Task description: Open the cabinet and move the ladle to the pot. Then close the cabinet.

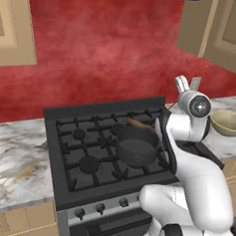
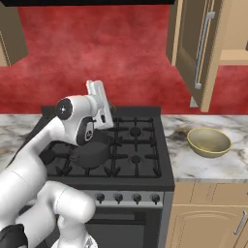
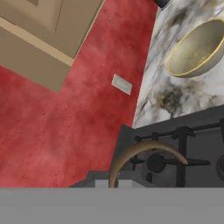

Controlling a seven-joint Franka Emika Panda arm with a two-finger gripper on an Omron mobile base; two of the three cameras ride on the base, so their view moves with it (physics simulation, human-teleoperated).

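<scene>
The pot (image 1: 137,147) is sitting on the stove (image 1: 87,153); the bowl (image 2: 209,142) is lying right on the counter (image 2: 203,164).

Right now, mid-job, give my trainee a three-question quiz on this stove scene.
1. True or false: the cabinet door is shut.
2. Where does the pot stand? A) on the stove B) on the marble counter C) inside the cabinet
3. Fill in: the yellowish bowl sits on the ______, to the right of the stove.

Key:
1. False: the door stands open.
2. A. The ladle arcs over the burners close in front of the hand camera, by the gripper, which is shut; a hold on the ladle cannot be confirmed.
3. Counter.
</scene>
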